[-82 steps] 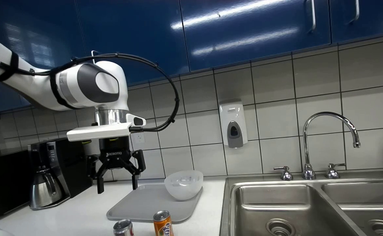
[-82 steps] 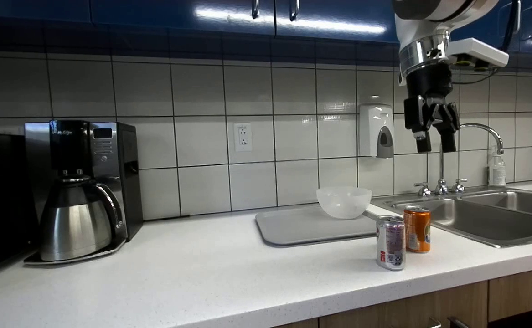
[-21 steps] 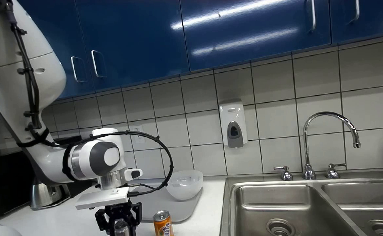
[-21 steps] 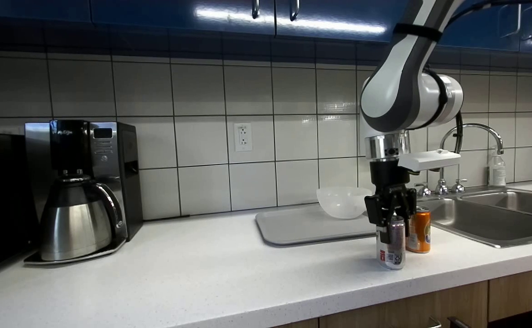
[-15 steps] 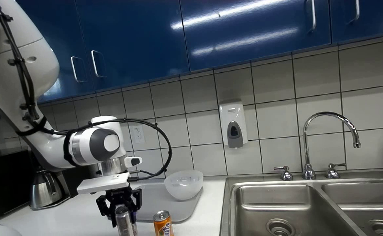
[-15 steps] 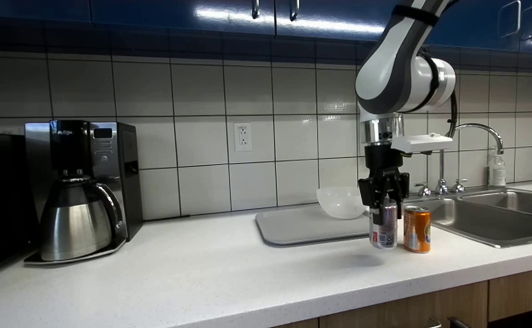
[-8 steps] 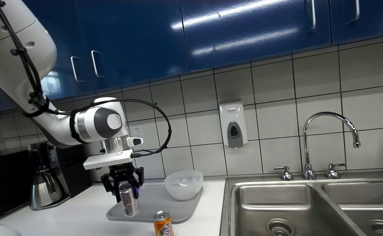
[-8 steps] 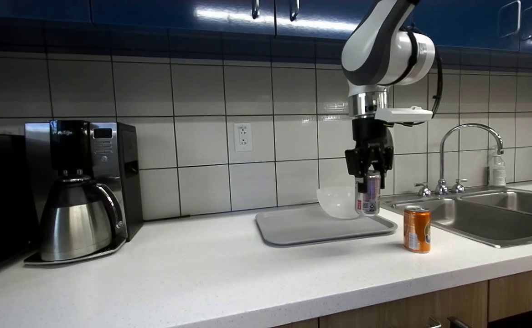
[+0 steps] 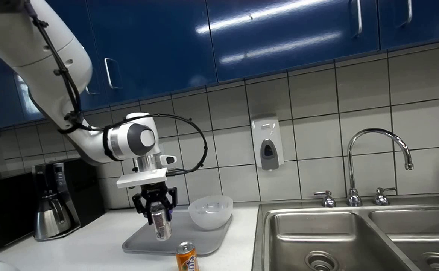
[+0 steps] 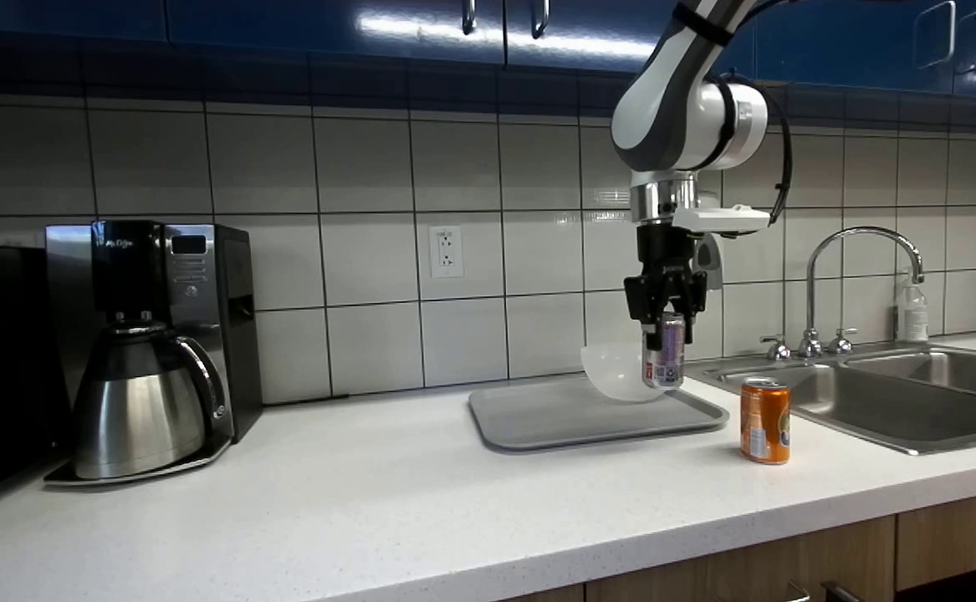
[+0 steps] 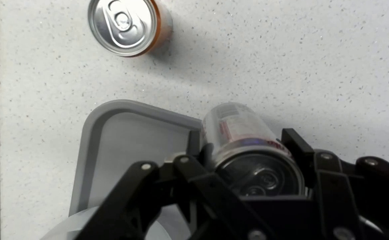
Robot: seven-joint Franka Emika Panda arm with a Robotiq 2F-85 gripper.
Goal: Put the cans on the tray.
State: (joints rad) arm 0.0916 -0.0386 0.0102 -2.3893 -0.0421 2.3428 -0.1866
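My gripper point(image 11: 242, 141) is shut on the silvery-white can point(image 11: 239, 121), its fingers around the can's upper part. In both exterior views this can point(image 9: 162, 227) hangs in the air, leaning slightly in one of them. The grey tray point(image 10: 538, 418) lies flat on the counter; the wrist view shows the can across the tray's edge point(image 11: 154, 111). The orange can point(image 10: 764, 422) stands upright on the counter, outside the tray, with its silver top point(image 11: 122, 25) showing in the wrist view.
A translucent white bowl point(image 9: 211, 213) sits on the tray, behind the held can in an exterior view. The steel sink point(image 10: 897, 410) with its faucet point(image 9: 354, 162) lies beside the tray. A coffee maker point(image 10: 149, 351) stands at the counter's far end.
The gripper came down over the silvery-white can, took hold of it, lifted it off the counter and carried it toward the tray. The orange can, tray and bowl stayed put.
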